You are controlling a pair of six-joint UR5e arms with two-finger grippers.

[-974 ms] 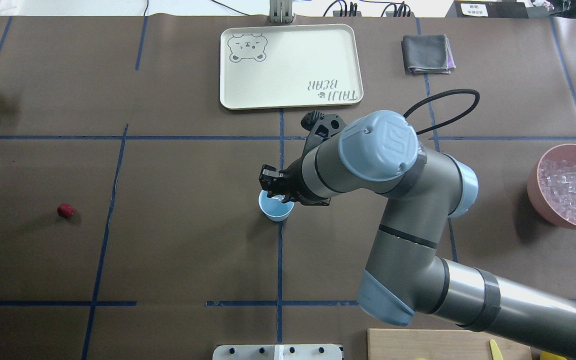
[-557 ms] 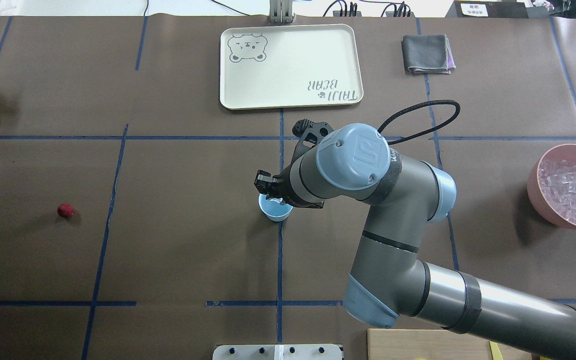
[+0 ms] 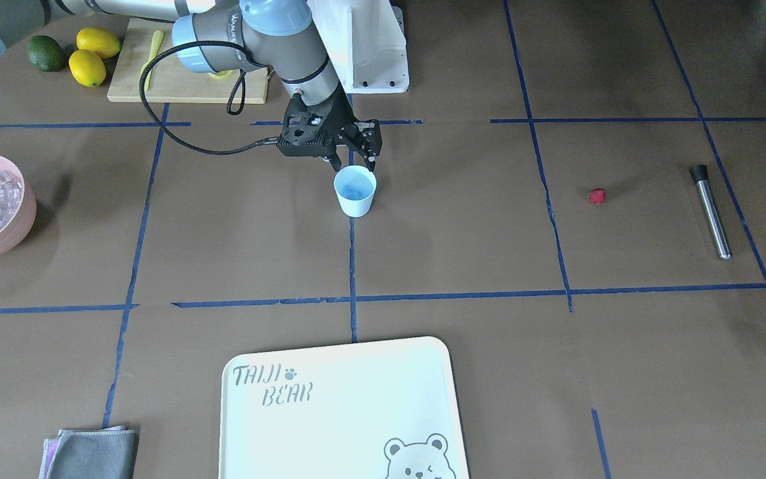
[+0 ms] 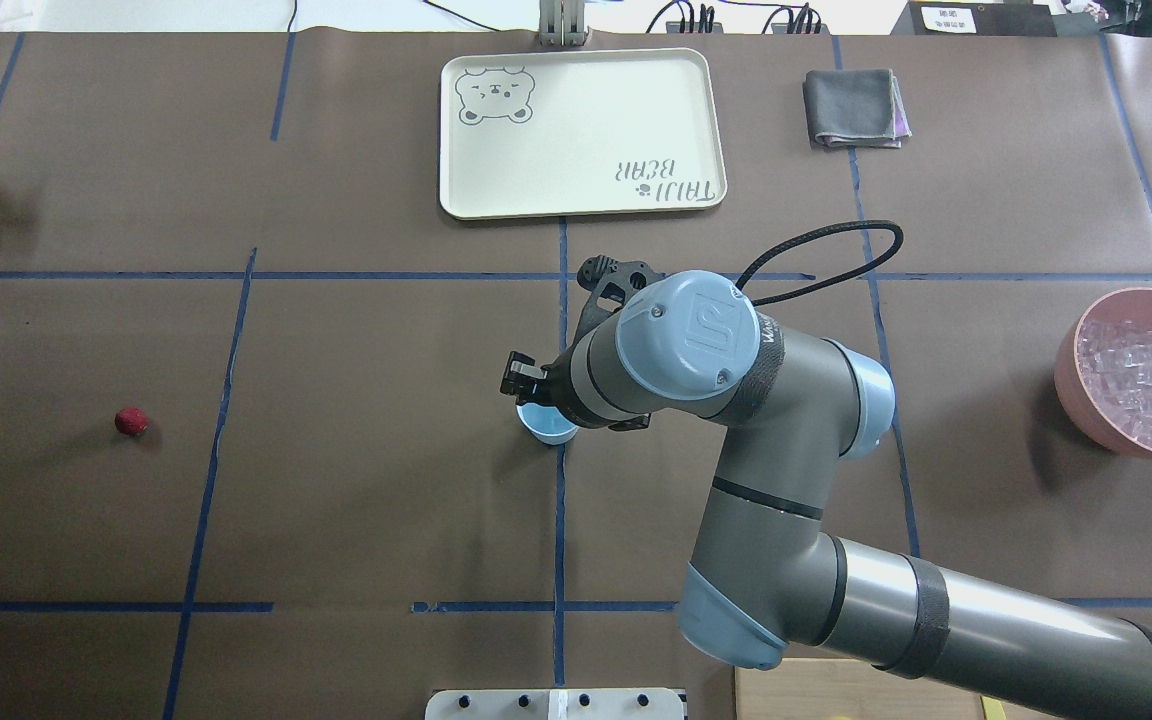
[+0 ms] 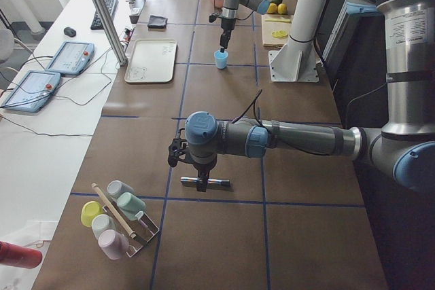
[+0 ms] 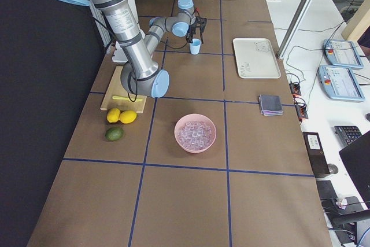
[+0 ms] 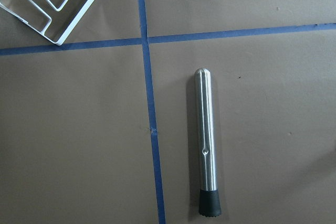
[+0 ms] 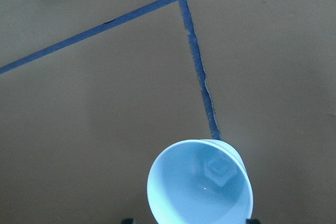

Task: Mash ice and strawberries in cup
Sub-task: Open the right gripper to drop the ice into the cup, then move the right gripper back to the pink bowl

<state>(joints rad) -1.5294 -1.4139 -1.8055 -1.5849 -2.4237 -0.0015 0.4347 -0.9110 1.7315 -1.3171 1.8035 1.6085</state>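
The pale blue cup (image 3: 355, 191) stands at the table's middle. It holds one clear ice cube (image 8: 218, 171), seen in the right wrist view. My right gripper (image 3: 354, 163) hangs just above the cup's rim, open and empty. More ice (image 4: 1141, 380) fills the pink bowl (image 4: 1071, 385) at the right. The red strawberry (image 4: 131, 421) lies alone far to the left. My left gripper (image 5: 198, 171) hovers over a steel muddler (image 7: 206, 145); I cannot tell whether it is open or shut.
A cream bear tray (image 4: 581, 130) and a grey cloth (image 4: 854, 108) lie at the far side. A cutting board (image 3: 177, 80), lemons (image 3: 90, 56) and an avocado (image 3: 46, 53) sit by the robot's base. A wire rack of cups (image 5: 119, 219) stands at the left end.
My right gripper has come down slightly over the cup. The cup and the strawberry have not moved.
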